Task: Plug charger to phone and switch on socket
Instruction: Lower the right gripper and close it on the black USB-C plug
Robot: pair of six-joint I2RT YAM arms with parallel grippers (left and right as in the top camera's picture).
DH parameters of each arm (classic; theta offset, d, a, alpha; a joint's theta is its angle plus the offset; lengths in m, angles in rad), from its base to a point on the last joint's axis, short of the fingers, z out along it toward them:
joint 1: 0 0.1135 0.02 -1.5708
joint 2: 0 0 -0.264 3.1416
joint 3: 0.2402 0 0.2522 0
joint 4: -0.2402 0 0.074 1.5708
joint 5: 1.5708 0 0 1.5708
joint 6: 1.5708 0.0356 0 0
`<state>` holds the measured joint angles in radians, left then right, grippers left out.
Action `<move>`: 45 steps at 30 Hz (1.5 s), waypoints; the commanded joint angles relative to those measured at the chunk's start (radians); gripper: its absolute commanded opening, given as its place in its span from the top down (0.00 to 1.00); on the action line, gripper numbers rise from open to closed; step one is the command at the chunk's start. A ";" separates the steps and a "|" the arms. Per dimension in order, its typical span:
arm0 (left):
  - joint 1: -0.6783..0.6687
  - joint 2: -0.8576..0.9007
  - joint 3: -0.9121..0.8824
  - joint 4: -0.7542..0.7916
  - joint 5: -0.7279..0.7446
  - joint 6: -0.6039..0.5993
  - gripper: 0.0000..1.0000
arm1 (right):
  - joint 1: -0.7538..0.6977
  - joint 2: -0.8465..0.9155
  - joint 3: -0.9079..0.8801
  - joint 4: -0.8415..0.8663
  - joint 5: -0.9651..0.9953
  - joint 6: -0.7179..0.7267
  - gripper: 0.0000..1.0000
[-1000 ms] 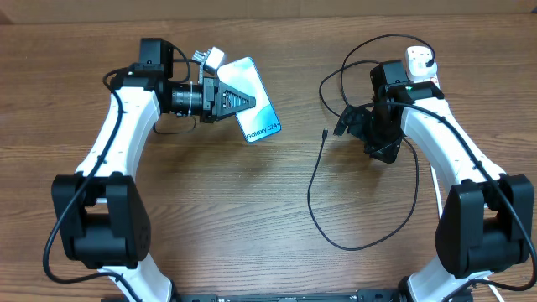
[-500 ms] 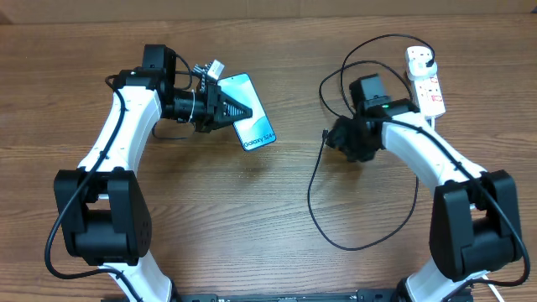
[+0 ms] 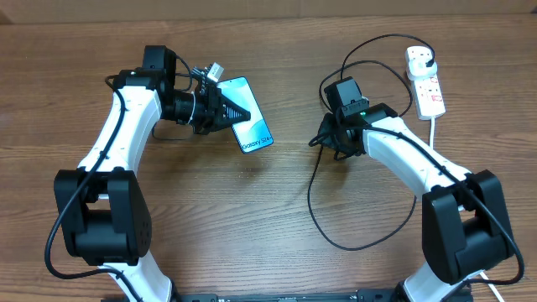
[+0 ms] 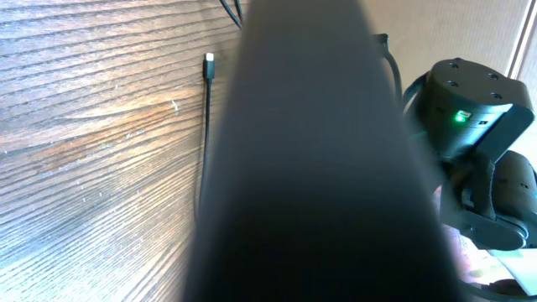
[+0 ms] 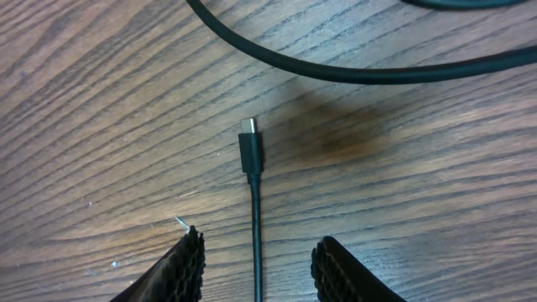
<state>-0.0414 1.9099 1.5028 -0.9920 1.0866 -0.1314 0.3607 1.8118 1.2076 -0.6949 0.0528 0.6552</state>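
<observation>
Overhead view of a brown wood-grain table (image 3: 252,243), with the white-and-black left arm (image 3: 117,143) and right arm (image 3: 411,159) reaching in from the near edge. Just left of centre, the left gripper (image 3: 243,111) is clamped on a slim rectangular smartphone (image 3: 256,132) with a bright cyan-blue screen reading "Galaxy S24+", held tilted. In the left wrist view a dark blur fills the middle.

At far right lies a small white oblong power strip (image 3: 426,84) with red markings, its thick white cord (image 3: 433,126) running toward the near side. A long thin black cable (image 3: 310,197) leaves the strip's far end and loops across the table right of centre.

The right gripper (image 3: 323,141) hovers low over the cable's free end, right of the smartphone and well apart from it. In the right wrist view its ribbed black fingers (image 5: 186,264) stand apart on either side of the cable, not touching it. The small black connector tip (image 5: 249,144) lies flat on the wood just beyond them.
</observation>
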 commanded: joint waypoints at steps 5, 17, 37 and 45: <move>-0.005 -0.008 0.004 -0.003 0.032 -0.003 0.96 | -0.001 0.064 -0.004 0.013 -0.015 0.026 0.62; -0.005 -0.008 0.004 -0.007 0.032 -0.003 0.96 | -0.001 0.103 -0.012 0.044 -0.010 0.047 0.65; -0.005 -0.008 0.004 -0.007 0.032 -0.003 0.96 | -0.001 0.125 -0.012 0.095 -0.002 0.046 0.69; -0.005 -0.008 0.004 -0.007 0.032 -0.004 0.96 | -0.001 0.134 -0.012 0.106 -0.002 0.044 0.73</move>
<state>-0.0414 1.9099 1.5028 -0.9993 1.0866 -0.1314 0.3607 1.9293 1.2030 -0.5964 0.0341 0.7021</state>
